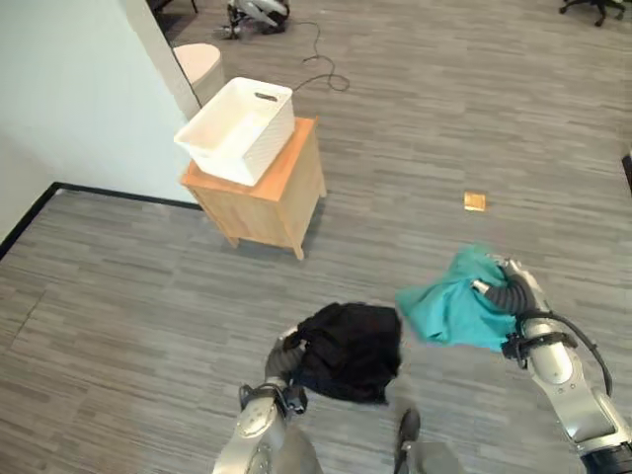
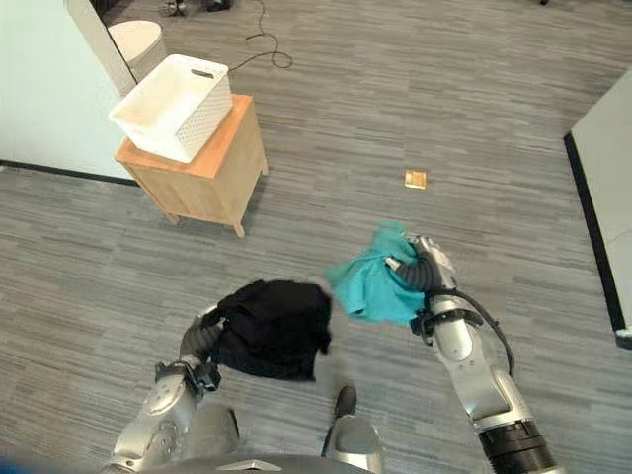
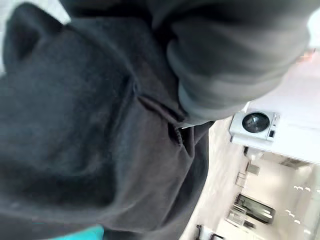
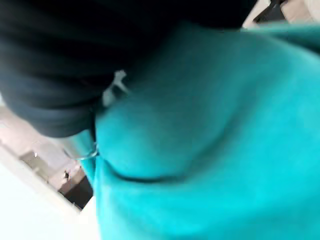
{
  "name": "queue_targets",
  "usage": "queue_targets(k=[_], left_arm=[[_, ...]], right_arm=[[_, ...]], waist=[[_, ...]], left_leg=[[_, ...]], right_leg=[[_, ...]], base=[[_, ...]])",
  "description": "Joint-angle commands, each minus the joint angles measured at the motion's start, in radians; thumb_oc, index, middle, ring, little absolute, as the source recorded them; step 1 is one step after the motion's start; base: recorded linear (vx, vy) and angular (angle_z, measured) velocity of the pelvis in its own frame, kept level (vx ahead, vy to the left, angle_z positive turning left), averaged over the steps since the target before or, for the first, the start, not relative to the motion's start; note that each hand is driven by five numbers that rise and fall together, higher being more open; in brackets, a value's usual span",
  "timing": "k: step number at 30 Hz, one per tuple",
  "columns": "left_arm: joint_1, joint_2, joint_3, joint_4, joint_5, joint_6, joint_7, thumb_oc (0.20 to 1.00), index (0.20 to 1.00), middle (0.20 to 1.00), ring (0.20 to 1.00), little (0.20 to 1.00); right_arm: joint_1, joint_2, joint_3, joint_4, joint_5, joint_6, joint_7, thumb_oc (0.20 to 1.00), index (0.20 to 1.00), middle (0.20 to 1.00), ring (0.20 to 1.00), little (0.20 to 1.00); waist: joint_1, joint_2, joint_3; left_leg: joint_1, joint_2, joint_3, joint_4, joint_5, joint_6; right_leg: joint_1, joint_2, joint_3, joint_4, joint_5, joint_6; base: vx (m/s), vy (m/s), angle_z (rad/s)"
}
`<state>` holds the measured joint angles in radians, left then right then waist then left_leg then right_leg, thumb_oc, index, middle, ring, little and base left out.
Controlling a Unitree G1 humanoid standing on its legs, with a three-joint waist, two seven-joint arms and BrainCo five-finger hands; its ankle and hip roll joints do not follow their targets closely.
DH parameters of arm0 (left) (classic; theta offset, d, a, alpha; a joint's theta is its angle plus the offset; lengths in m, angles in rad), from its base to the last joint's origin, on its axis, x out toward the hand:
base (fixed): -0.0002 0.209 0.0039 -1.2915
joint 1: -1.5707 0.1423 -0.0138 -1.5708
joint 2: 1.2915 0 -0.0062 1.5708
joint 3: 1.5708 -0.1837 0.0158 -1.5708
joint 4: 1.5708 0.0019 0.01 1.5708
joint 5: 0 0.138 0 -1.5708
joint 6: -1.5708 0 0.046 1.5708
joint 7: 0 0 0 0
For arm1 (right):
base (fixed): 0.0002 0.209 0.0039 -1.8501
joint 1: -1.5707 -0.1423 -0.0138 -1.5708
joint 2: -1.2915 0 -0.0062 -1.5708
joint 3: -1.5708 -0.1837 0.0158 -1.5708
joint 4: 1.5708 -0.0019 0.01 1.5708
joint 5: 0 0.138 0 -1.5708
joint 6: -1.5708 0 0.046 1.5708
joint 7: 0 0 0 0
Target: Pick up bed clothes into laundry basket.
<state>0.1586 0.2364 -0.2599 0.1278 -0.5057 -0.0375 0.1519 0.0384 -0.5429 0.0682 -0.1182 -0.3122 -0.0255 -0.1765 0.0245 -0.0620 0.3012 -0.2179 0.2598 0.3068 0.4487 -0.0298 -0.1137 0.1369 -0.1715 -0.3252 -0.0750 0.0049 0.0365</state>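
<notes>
Left hand (image 1: 288, 357) carries black garment (image 1: 348, 350), right hand (image 1: 513, 289) teal garment (image 1: 456, 304) — fingers buried in cloth, state unreadable. White laundry basket (image 1: 240, 129) sits on wooden cabinet (image 1: 265, 193).

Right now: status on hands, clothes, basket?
Left hand shut on black cloth. Right hand shut on teal cloth. Basket on wooden stand, ahead-left. Small tan object on floor.

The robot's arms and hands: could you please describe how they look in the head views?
Both arms are silver-grey metal with rounded segments. Part of each hand sits under a dark ribbed cover. The right hand shows a silver finger beside that cover, and a black cable loops along the right forearm. On the left hand, the ribbed cover and a black wrist joint show.
</notes>
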Motion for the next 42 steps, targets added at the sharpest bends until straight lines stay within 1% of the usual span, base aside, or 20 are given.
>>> queue_targets(k=[1,2,5,6,7,8,11,13,17,18,20,23,25,27,30,34,35,39,41,42], left_arm=[[0.001,0.024,0.008,-0.112,-0.017,-0.057,-0.005,0.2,0.2,0.2,0.2,0.2],[0.009,0.019,0.017,-0.109,-0.014,-0.059,-0.008,0.2,0.2,0.2,0.2,0.2],[0.019,0.008,0.021,-0.105,-0.019,-0.059,-0.009,0.2,0.2,0.2,0.2,0.2],[0.026,-0.004,0.022,-0.097,-0.023,-0.057,-0.006,0.2,0.2,0.2,0.2,0.2],[0.027,-0.004,0.022,-0.096,-0.023,-0.057,-0.006,0.2,0.2,0.2,0.2,0.2],[0.041,-0.009,0.035,-0.096,-0.036,-0.058,0.0,0.2,0.2,0.2,0.2,0.2],[0.068,-0.007,0.044,-0.1,-0.05,-0.051,0.008,0.2,0.2,0.2,0.2,0.2],[0.077,0.015,0.04,-0.1,-0.056,-0.043,0.016,0.2,0.2,0.2,0.2,0.2],[0.057,0.051,0.032,-0.103,-0.045,-0.038,0.031,0.2,0.2,0.2,0.2,0.2],[0.042,0.067,0.031,-0.102,-0.041,-0.042,0.037,0.2,0.2,0.2,0.2,0.2],[0.014,0.078,0.029,-0.089,-0.027,-0.046,0.043,0.2,0.2,0.2,0.2,0.2],[-0.015,0.083,0.028,-0.084,-0.024,-0.052,0.043,0.2,0.2,0.2,0.2,0.2],[-0.012,0.079,0.023,-0.087,-0.018,-0.054,0.026,0.2,0.2,0.2,0.2,0.2],[-0.021,0.061,0.0,-0.07,-0.002,-0.058,0.0,0.2,0.2,0.2,0.2,0.2],[-0.024,0.066,0.011,-0.06,-0.006,-0.068,-0.012,0.2,0.2,0.2,0.2,0.2],[0.006,0.054,0.016,-0.074,0.002,-0.064,-0.017,0.2,0.2,0.2,0.2,0.2],[0.002,0.048,0.012,-0.085,-0.004,-0.065,-0.016,0.2,0.2,0.2,0.2,0.2],[-0.004,0.041,0.015,-0.086,-0.01,-0.069,-0.02,0.2,0.2,0.2,0.2,0.2],[-0.003,0.04,0.017,-0.083,-0.011,-0.069,-0.021,0.2,0.2,0.2,0.2,0.2],[0.008,0.036,0.024,-0.077,-0.016,-0.067,-0.015,0.2,0.2,0.2,0.2,0.2]], right_arm=[[-0.018,-0.04,-0.015,-0.114,0.023,-0.069,-0.017,0.2,0.2,0.2,0.2,0.2],[-0.021,-0.041,-0.012,-0.107,0.016,-0.072,-0.013,0.2,0.2,0.2,0.2,0.2],[-0.025,-0.041,-0.01,-0.099,0.006,-0.071,-0.017,0.2,0.2,0.2,0.2,0.2],[-0.031,-0.037,-0.014,-0.096,0.001,-0.068,-0.03,0.2,0.2,0.2,0.2,0.2],[-0.03,-0.037,-0.013,-0.096,0.001,-0.068,-0.03,0.2,0.2,0.2,0.2,0.2],[-0.032,-0.033,-0.018,-0.098,-0.005,-0.06,-0.032,0.2,0.2,0.2,0.2,0.2],[-0.033,-0.015,-0.011,-0.105,-0.021,-0.053,-0.031,0.2,0.2,0.2,0.2,0.2],[-0.052,0.0,-0.01,-0.116,-0.041,-0.053,-0.049,0.2,0.2,0.2,0.2,0.2],[-0.099,0.006,-0.018,-0.148,-0.047,-0.051,-0.068,0.2,0.2,0.2,0.2,0.2],[-0.118,0.002,-0.021,-0.167,-0.046,-0.056,-0.08,0.2,0.2,0.2,0.2,0.2],[-0.138,0.004,-0.011,-0.191,-0.039,-0.064,-0.08,0.2,0.2,0.2,0.2,0.2],[-0.136,0.007,0.003,-0.247,-0.043,-0.074,-0.062,0.2,0.2,0.2,0.2,0.2],[-0.123,0.015,0.016,-0.276,-0.042,-0.082,-0.046,0.2,0.2,0.2,0.2,0.2],[-0.095,0.017,0.035,-0.293,-0.062,-0.088,-0.029,0.2,0.2,0.2,0.2,0.2],[-0.095,0.016,0.062,-0.309,-0.092,-0.097,-0.02,0.2,0.2,0.2,0.2,0.2],[-0.079,0.01,0.06,-0.309,-0.12,-0.101,-0.007,0.2,0.2,0.2,0.2,0.2],[-0.091,-0.012,0.038,-0.304,-0.132,-0.094,-0.024,0.2,0.2,0.2,0.2,0.2],[-0.12,-0.03,-0.001,-0.293,-0.137,-0.08,-0.059,0.2,0.2,0.2,0.2,0.2],[-0.147,-0.044,-0.026,-0.294,-0.153,-0.069,-0.084,0.2,0.2,0.2,0.2,0.2],[-0.174,-0.062,-0.055,-0.296,-0.165,-0.059,-0.109,0.2,0.2,0.2,0.2,0.2]], waist=[[0.02,0.02,-0.025],[0.026,0.047,-0.044],[0.03,0.056,-0.054],[0.026,0.062,-0.056],[0.023,0.06,-0.055],[0.028,0.064,-0.071],[0.034,0.063,-0.096],[0.06,0.036,-0.126],[0.05,0.01,-0.116],[0.032,0.008,-0.105],[0.003,0.011,-0.084],[-0.043,0.021,-0.052],[-0.074,0.021,-0.05],[-0.163,0.0,-0.05],[-0.174,0.01,-0.053],[-0.177,0.016,-0.063],[-0.165,0.003,-0.034],[-0.136,-0.016,-0.017],[-0.115,-0.027,-0.017],[-0.096,-0.015,-0.028]], left_leg=[[0.093,-0.058,0.057,-0.227,-0.055,0.031],[0.081,-0.05,0.12,-0.371,0.0,0.03],[0.08,-0.029,0.202,-0.502,0.027,0.028],[0.049,0.03,0.294,-0.521,0.049,0.03],[0.051,0.028,0.29,-0.518,0.041,0.028],[0.044,0.082,0.339,-0.52,0.072,0.028],[0.065,0.088,0.321,-0.523,0.104,0.02],[0.104,0.065,0.335,-0.524,0.137,0.035],[0.179,-0.011,0.325,-0.53,0.064,0.086],[0.193,-0.032,0.322,-0.536,0.058,0.104],[0.23,-0.057,0.281,-0.536,0.02,0.115],[0.265,-0.074,0.2,-0.536,-0.02,0.101],[0.29,-0.089,0.145,-0.536,-0.057,0.085],[0.362,-0.148,0.012,-0.536,-0.153,0.074],[0.418,-0.162,-0.016,-0.536,-0.196,0.068],[0.485,-0.153,-0.016,-0.503,-0.188,0.047],[0.34,-0.1,-0.036,-0.182,-0.169,0.018],[0.206,-0.077,-0.057,0.039,-0.103,0.013],[0.14,-0.068,-0.04,0.012,-0.107,0.022],[0.128,-0.091,-0.042,-0.122,-0.109,0.032]], right_leg=[[-0.015,-0.009,-0.028,-0.012,-0.078,0.092],[0.018,0.008,-0.042,-0.012,-0.108,0.105],[0.07,0.002,-0.062,-0.012,-0.154,0.115],[0.106,0.0,-0.094,-0.012,-0.168,0.118],[0.111,-0.002,-0.096,-0.012,-0.174,0.119],[0.146,-0.004,-0.117,-0.012,-0.176,0.133],[0.181,-0.004,-0.104,-0.012,-0.189,0.146],[0.218,-0.032,-0.091,0.051,-0.161,0.161],[0.131,-0.122,-0.053,0.35,-0.084,0.2],[0.084,-0.108,-0.004,0.437,0.001,0.199],[-0.044,-0.101,0.095,0.566,0.035,0.196],[-0.172,-0.086,0.164,0.486,-0.035,0.155],[-0.201,-0.069,0.191,0.315,-0.071,0.14],[-0.284,0.041,0.413,0.039,-0.02,0.158],[-0.325,0.026,0.324,-0.007,0.03,0.169],[-0.245,0.03,0.303,-0.003,0.055,0.15],[-0.174,0.018,0.26,-0.012,0.045,0.11],[-0.098,0.027,0.235,-0.012,-0.008,0.053],[-0.063,0.025,0.232,-0.012,-0.031,0.048],[-0.047,0.037,0.236,-0.012,-0.059,0.06]], base=[[0.53,0.185,0.01],[0.27,0.109,-0.03],[0.41,0.172,-0.1],[0.35,0.158,0.01],[0.51,0.228,0.34],[0.45,0.154,0.56],[0.43,0.12,0.26],[0.49,0.189,0.03],[0.28,0.185,0.02],[0.15,0.15,0.31],[0.24,0.118,0.58],[0.35,-0.048,0.6],[0.57,-0.141,1.31],[0.8,-0.156,1.69],[0.44,-0.081,2.08],[0.32,-0.185,0.53],[0.17,-0.25,0.35],[0.17,-0.16,0.42],[0.3,-0.03,-0.46],[0.43,0.128,0.04]])
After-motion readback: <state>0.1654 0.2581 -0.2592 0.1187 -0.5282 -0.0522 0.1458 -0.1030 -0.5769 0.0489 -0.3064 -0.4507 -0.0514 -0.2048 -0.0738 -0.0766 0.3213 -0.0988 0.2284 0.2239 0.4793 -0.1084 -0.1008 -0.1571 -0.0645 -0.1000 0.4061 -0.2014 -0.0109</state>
